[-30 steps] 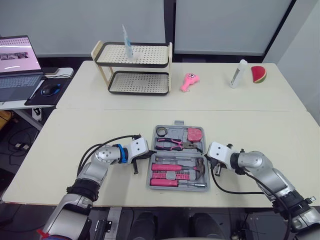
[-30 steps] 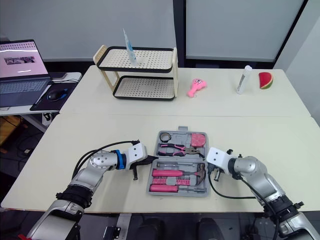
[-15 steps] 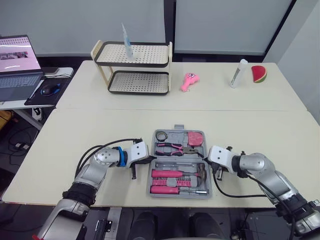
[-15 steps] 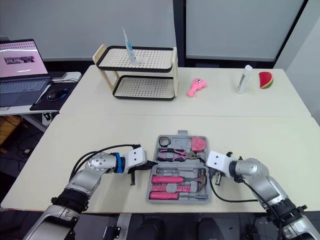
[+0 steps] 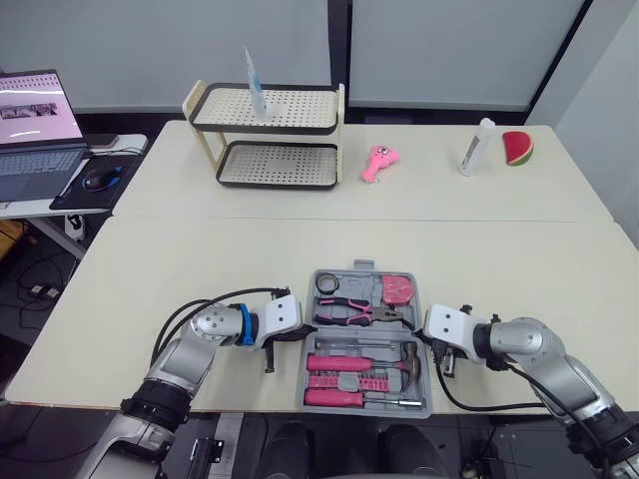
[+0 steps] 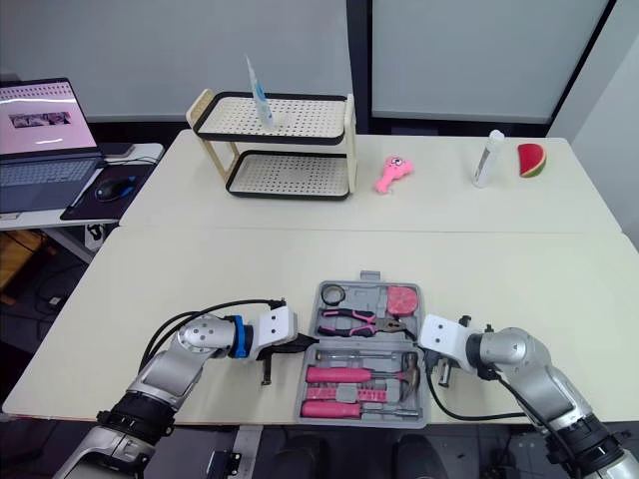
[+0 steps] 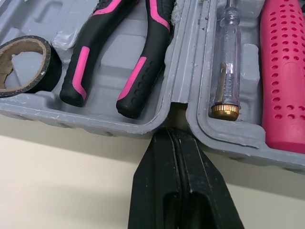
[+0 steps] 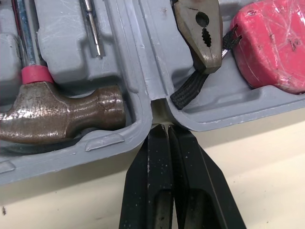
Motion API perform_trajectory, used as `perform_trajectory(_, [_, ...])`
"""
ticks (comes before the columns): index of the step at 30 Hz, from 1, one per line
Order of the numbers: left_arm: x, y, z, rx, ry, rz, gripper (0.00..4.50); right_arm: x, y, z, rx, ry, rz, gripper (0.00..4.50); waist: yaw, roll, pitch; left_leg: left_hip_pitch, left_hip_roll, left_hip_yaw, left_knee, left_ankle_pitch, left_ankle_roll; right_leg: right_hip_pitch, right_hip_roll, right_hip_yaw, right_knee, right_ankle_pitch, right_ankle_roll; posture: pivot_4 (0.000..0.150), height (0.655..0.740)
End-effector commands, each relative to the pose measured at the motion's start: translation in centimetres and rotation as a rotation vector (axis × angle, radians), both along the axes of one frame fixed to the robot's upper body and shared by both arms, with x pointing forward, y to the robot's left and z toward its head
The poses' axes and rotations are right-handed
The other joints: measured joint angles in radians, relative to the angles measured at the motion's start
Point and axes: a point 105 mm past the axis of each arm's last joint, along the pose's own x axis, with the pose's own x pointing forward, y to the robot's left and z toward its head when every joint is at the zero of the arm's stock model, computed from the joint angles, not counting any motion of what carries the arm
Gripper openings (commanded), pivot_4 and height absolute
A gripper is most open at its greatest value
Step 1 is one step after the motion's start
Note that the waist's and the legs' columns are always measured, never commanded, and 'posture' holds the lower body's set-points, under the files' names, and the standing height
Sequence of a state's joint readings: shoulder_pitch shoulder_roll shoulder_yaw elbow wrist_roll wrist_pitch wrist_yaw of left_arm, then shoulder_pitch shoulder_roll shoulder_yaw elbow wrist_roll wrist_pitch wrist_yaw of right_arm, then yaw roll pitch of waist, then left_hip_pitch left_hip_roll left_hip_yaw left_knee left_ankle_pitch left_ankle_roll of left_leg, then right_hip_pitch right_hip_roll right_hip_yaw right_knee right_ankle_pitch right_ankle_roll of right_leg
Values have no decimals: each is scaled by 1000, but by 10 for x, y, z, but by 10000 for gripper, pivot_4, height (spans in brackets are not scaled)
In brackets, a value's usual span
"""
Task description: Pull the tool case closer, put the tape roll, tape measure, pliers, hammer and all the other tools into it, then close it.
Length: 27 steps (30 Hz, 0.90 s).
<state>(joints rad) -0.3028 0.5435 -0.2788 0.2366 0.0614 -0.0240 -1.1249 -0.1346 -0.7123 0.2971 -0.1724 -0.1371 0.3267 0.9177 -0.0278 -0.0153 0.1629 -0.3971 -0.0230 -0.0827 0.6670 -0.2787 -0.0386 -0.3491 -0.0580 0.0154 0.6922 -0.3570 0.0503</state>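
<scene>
The grey tool case (image 5: 367,337) lies open near the table's front edge. Its far half holds the black tape roll (image 5: 323,283), pink-and-black pliers (image 5: 349,312) and pink tape measure (image 5: 396,288). The near half holds the hammer (image 5: 364,347) and pink-handled tools (image 7: 286,71). My left gripper (image 5: 298,334) is shut, its tip (image 7: 172,131) pressed into the hinge notch on the case's left side. My right gripper (image 5: 424,339) is shut too, its tip (image 8: 164,128) in the hinge notch on the right side, beside the hammer head (image 8: 62,114).
A two-tier rack (image 5: 268,138) stands at the back left, with a pink toy (image 5: 377,163), a white tube (image 5: 476,147) and a watermelon slice (image 5: 516,148) to its right. A laptop (image 5: 35,130) and a mouse (image 5: 100,179) sit on a side table at the left.
The case has slid toward the table's front edge, with both shut grippers moving back along with it at its sides.
</scene>
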Motion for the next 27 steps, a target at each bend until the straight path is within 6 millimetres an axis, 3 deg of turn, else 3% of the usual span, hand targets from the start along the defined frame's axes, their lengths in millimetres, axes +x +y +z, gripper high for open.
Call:
perform_trajectory(1, [-10, -25, 9, -57, -23, -94, 0, -6, 22, 12, 61, -25, 87, 85, 0, 0, 0, 0, 0, 0, 0, 0, 0, 0, 0, 0, 0, 0, 0, 1500, 7290])
perform_trajectory(27, [1, -26, 8, -47, -58, -64, 0, 7, 23, 16, 61, -71, 53, 85, 2, 0, 0, 0, 0, 0, 1, 0, 0, 0, 0, 0, 1, 0, 0, 1500, 7290])
